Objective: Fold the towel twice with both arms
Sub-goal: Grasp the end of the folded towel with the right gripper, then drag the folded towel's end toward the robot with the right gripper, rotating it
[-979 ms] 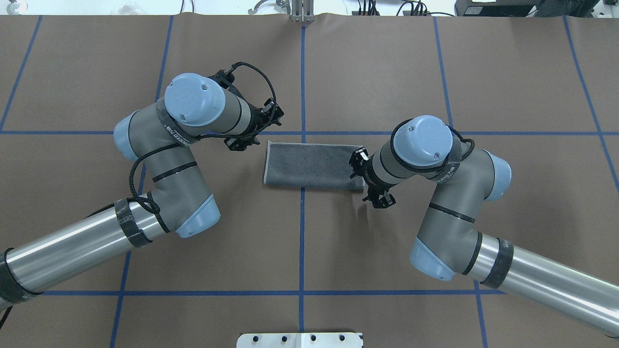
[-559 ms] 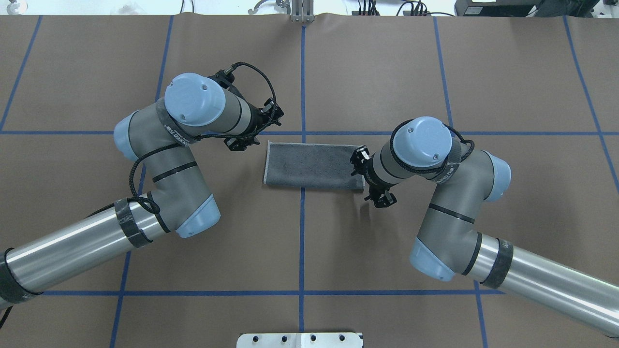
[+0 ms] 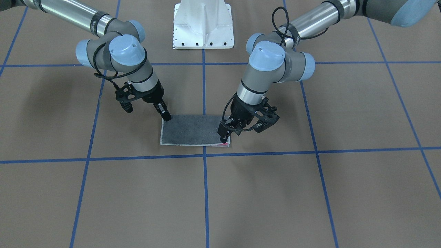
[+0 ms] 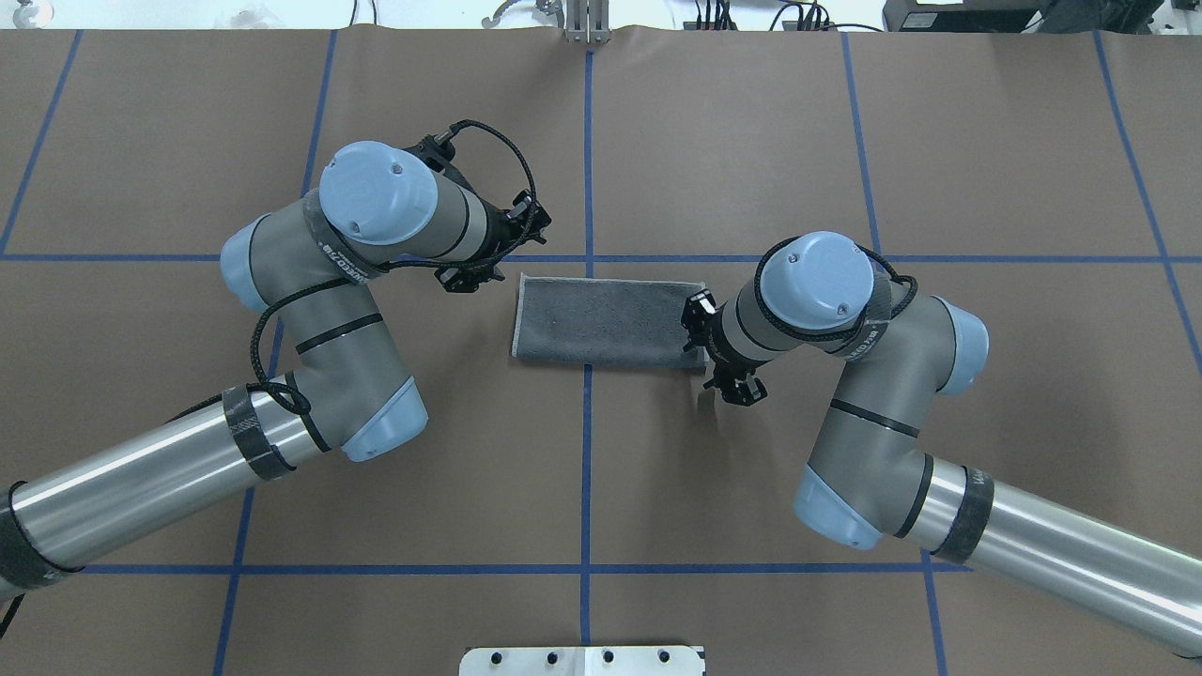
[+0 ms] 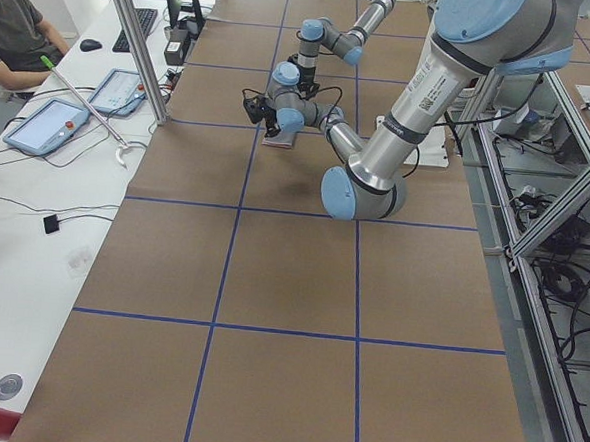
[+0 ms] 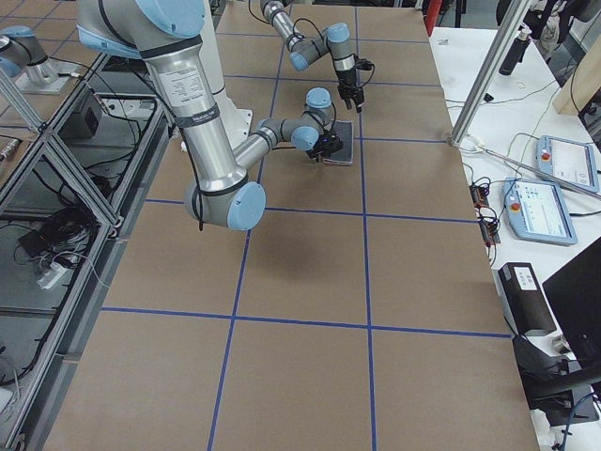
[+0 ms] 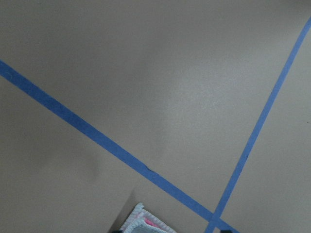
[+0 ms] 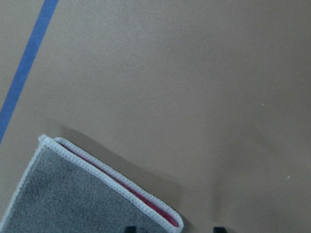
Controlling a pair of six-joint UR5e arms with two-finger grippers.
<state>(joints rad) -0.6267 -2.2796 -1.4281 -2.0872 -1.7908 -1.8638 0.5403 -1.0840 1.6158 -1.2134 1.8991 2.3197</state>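
The towel [image 4: 601,319] lies folded once, grey up, mid-table [image 4: 601,488]. My left gripper [image 3: 224,137] stands at its far left corner and my right gripper [image 3: 166,116] at its near right corner. Both have jaws apart about the corner, placed, I judge, to pinch for the second fold. No container here
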